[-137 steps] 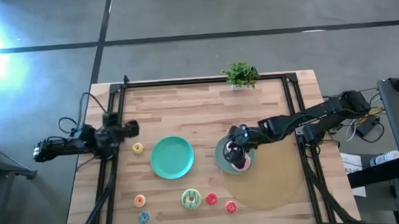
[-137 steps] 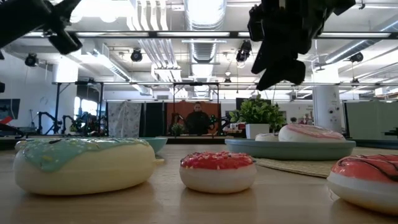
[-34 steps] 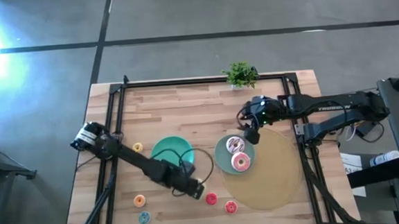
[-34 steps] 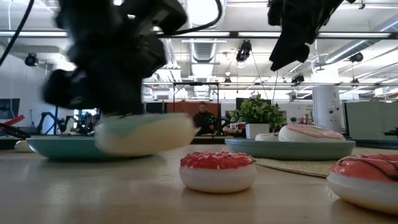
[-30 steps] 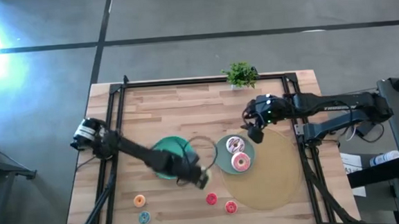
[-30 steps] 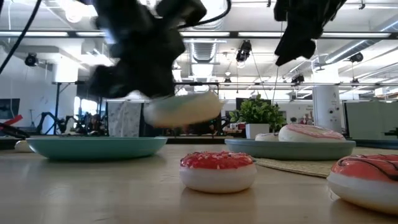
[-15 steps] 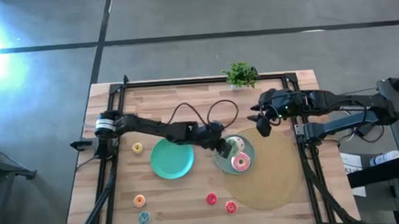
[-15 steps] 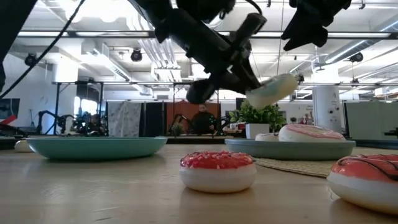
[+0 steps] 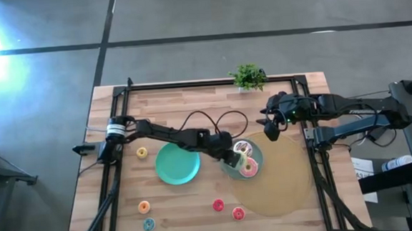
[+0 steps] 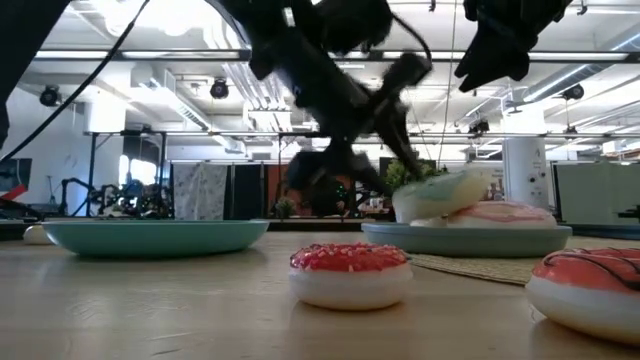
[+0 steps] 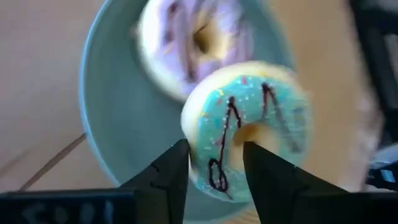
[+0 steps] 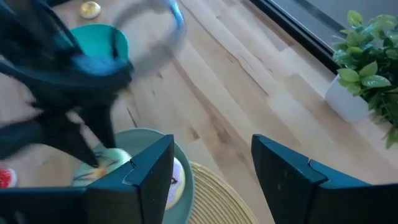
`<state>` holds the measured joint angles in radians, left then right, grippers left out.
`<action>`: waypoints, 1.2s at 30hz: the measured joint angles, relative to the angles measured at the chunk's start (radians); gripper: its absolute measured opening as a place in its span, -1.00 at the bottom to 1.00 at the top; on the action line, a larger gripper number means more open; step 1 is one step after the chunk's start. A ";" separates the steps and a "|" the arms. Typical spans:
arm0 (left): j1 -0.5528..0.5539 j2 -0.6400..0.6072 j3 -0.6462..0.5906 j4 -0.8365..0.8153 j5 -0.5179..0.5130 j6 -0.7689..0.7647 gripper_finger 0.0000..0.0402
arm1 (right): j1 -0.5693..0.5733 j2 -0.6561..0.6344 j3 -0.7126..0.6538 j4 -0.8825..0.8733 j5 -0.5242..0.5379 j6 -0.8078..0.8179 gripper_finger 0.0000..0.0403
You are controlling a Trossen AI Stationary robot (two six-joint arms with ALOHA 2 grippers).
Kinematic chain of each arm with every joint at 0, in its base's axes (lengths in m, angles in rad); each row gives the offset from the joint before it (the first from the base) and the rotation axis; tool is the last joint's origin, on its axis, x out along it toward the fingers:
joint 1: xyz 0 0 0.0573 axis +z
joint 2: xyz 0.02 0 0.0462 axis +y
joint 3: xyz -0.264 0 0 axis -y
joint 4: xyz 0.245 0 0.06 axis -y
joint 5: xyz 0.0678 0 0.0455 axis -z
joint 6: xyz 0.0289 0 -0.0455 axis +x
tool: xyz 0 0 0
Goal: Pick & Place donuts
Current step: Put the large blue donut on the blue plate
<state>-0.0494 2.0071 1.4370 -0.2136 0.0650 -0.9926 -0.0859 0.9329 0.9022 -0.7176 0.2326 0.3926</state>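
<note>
From above, the left pincer point(image 9: 231, 155) reached across the table point(image 9: 191, 106) to the right-hand teal plate point(image 9: 227, 166), which already carried a pink donut point(image 9: 249, 168) and a purple-white one point(image 9: 243, 148). The other teal plate point(image 9: 177, 163) was bare. Five donuts were still loose on the table: yellow point(image 9: 142, 153), orange point(image 9: 144, 206), teal point(image 9: 149, 223) and two red point(image 9: 218, 206) point(image 9: 238, 214). The job looked roughly a third done. The right pincer point(image 9: 270, 131) waited beyond the plate, near the potted plant point(image 9: 248, 77).

At table height, a green-yellow donut point(image 10: 443, 194) rested tilted on the pink one, something the overhead view partly hid under the arm.

The left wrist camera alone showed that donut point(image 11: 247, 128) close up, just ahead of the two fingers point(image 11: 169, 175), which stood apart on either side of its near edge; whether they pressed on it could not be told.

The right wrist camera showed its own fingers point(image 12: 152, 167) spread wide with nothing between them.
</note>
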 joint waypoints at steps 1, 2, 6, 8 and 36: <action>0.000 -0.016 0.001 0.000 -0.001 0.007 -0.37 | -0.001 0.000 -0.005 0.000 0.004 0.000 0.02; 0.000 -0.032 0.000 -0.020 -0.001 0.018 -0.36 | -0.001 0.000 -0.008 0.000 0.004 0.000 0.02; 0.000 -0.060 -0.001 -0.121 -0.009 0.052 -0.36 | 0.000 -0.001 -0.026 0.010 0.006 0.000 0.02; 0.000 -0.076 0.008 -0.198 -0.045 0.056 -0.36 | 0.000 0.000 -0.033 0.024 0.006 0.005 0.02; -0.078 -0.385 -0.361 -0.164 -0.167 -0.082 -0.36 | -0.001 0.119 -0.050 0.088 -0.016 0.033 0.02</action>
<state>-0.1270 1.6220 1.0762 -0.3771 -0.1018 -1.0742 -0.0864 1.0518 0.8520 -0.6297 0.2164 0.4254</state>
